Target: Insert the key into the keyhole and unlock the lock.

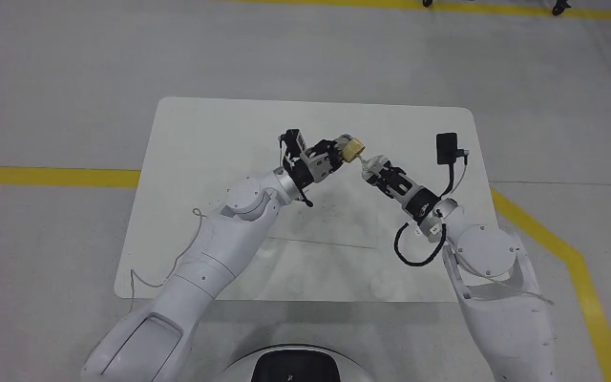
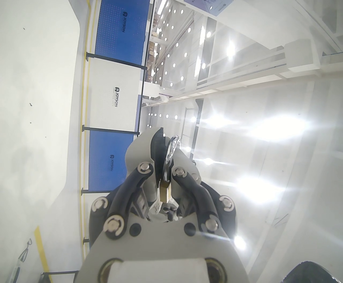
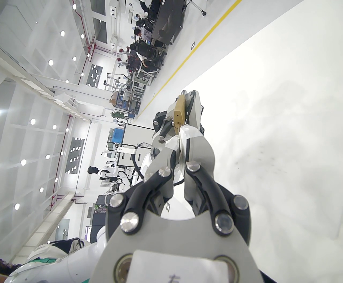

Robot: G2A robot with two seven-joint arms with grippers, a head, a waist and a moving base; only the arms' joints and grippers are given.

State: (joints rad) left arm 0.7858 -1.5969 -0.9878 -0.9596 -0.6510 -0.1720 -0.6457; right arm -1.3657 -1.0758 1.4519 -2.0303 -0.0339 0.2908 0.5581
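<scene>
You can see a logo and 1 short word printed on the white panel (image 2: 115, 97), on a blue panel (image 2: 123, 22) and on a second blue panel (image 2: 111, 162). A white label (image 3: 175, 277) on the right wrist carries 1 cut-off character.

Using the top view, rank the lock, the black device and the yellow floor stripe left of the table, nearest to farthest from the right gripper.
1. Lock: directly in front of the right gripper, above the table.
2. Black device: mounted on the right arm's wrist, above the table.
3. Yellow floor stripe: off the table, past its left edge.
</scene>
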